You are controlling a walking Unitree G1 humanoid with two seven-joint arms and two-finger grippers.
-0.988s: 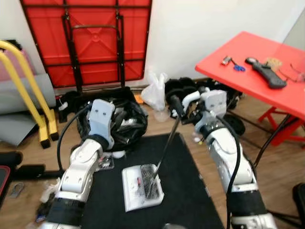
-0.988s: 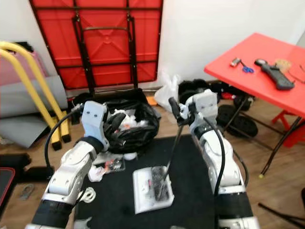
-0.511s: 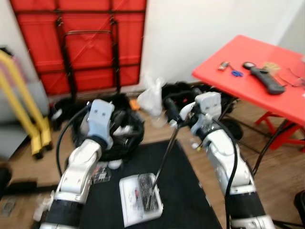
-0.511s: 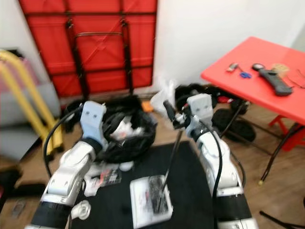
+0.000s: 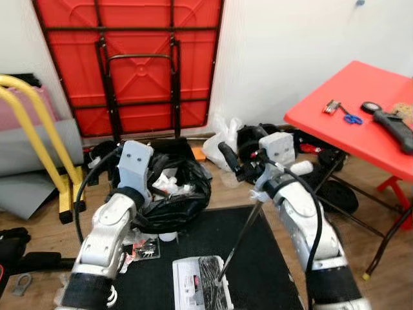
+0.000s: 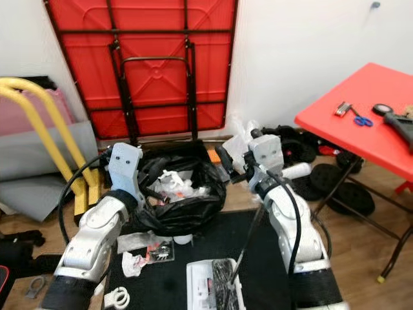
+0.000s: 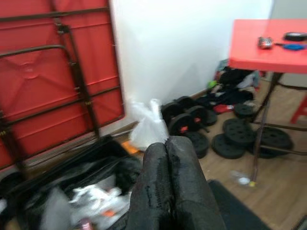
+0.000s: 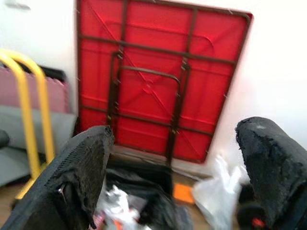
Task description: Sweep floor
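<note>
Black fingers of the left hand (image 7: 168, 187) pressed together over a black trash bag (image 5: 169, 194), right hand (image 8: 177, 172) spread wide, thin black rod (image 5: 242, 239) slanting beneath it to a white dustpan (image 5: 197, 290)

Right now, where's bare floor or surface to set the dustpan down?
Free: the black mat right of the white dustpan, and the red table's near corner. Crowded: around the black trash bag, with wrappers on the mat's left edge, and the weight plates under the table.

Red folded table (image 5: 129, 58), red table (image 5: 361, 116), yellow frame (image 5: 32, 123), black bag (image 5: 171, 200), black mat (image 5: 258, 258), white dustpan (image 5: 193, 287).
</note>
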